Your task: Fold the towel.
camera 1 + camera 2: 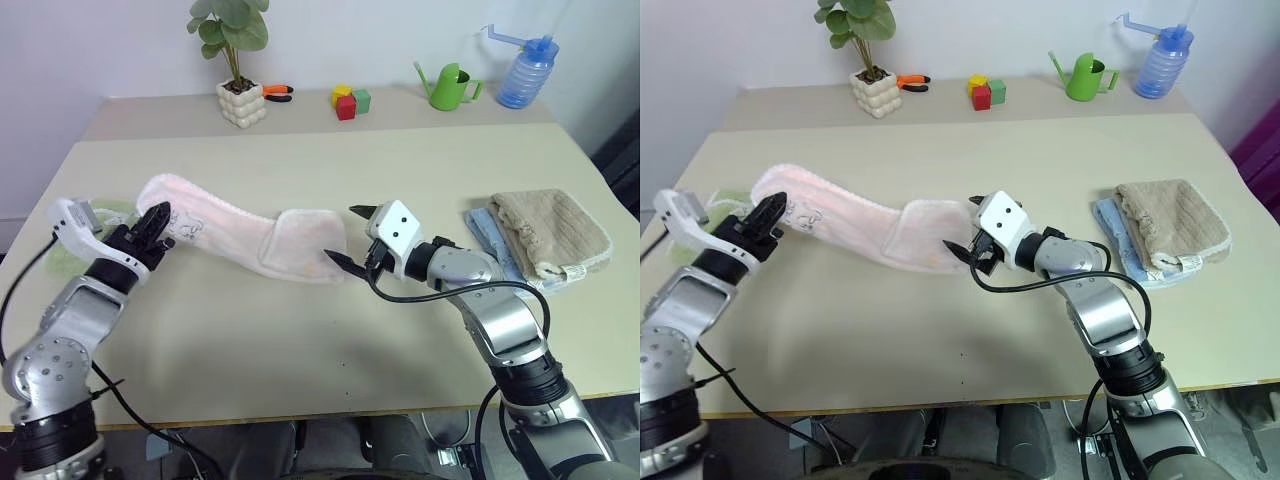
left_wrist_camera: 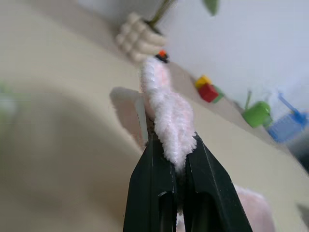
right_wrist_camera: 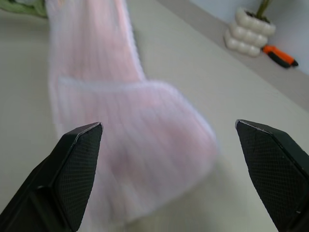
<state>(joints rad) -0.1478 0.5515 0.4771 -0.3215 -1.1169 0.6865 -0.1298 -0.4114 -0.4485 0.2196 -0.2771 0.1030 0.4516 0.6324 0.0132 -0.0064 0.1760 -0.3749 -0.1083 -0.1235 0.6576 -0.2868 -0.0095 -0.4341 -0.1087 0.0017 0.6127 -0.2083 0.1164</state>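
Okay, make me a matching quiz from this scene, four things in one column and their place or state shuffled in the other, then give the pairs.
Column one:
1. left gripper
2. right gripper
3. pale pink terry towel
4. green plastic watering can

Column two:
A. open, fingers wide, at the towel's folded end
B. at the back of the table, near the blue spray bottle
C. shut on the towel's end
D. stretched between the two grippers, one end lifted

Pairs: 1-C, 2-A, 3-D, 4-B

Silver arms, black claws, black cables
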